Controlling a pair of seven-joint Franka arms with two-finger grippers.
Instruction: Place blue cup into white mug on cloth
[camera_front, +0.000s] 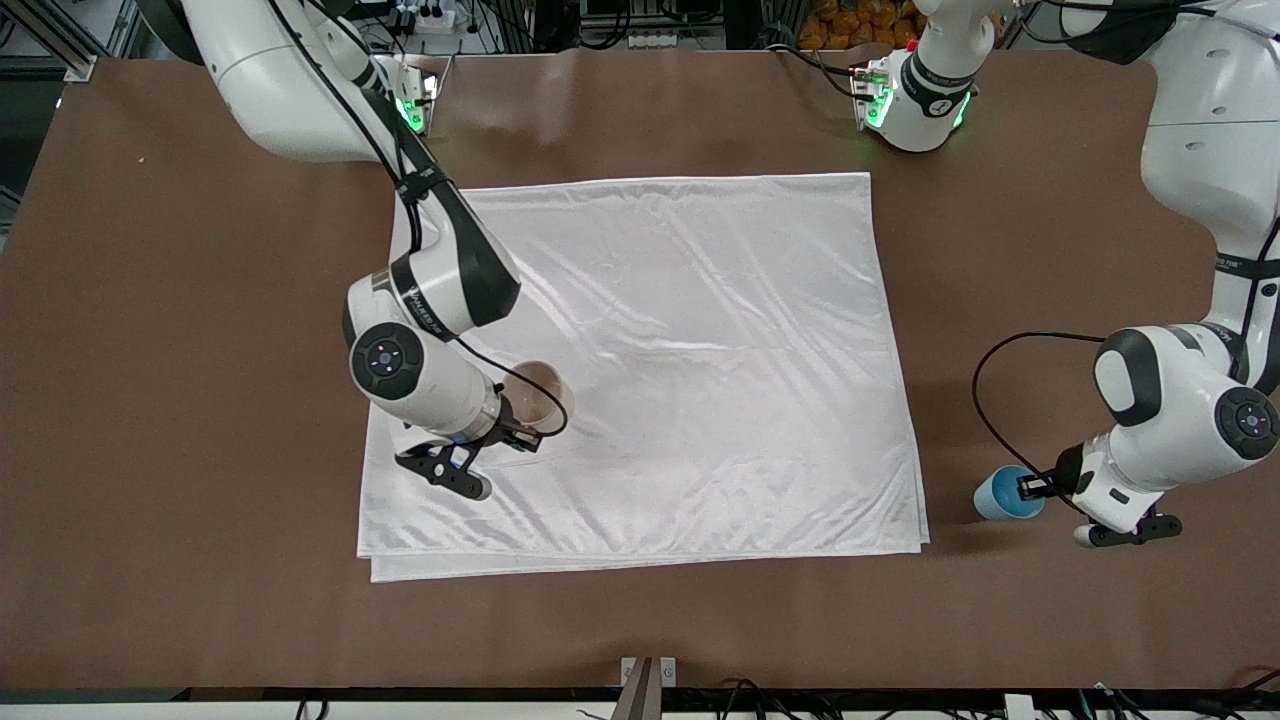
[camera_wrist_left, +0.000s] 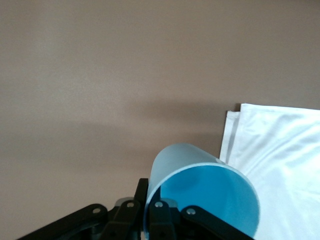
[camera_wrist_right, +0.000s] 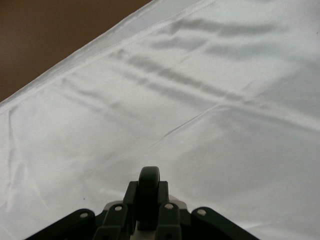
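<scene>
The white mug is over the cloth, toward the right arm's end. My right gripper is shut on its black loop handle, which stands between the fingers in the right wrist view. I cannot tell whether the mug rests on the cloth. The blue cup is over the bare brown table beside the cloth's corner, toward the left arm's end. My left gripper is shut on its rim. In the left wrist view the cup is tilted with its blue inside showing, one finger inside and one outside the wall.
The brown table surrounds the cloth. The cloth's layered corner lies close to the cup. A black cable loops from the left arm over the table. A small metal bracket sits at the table's near edge.
</scene>
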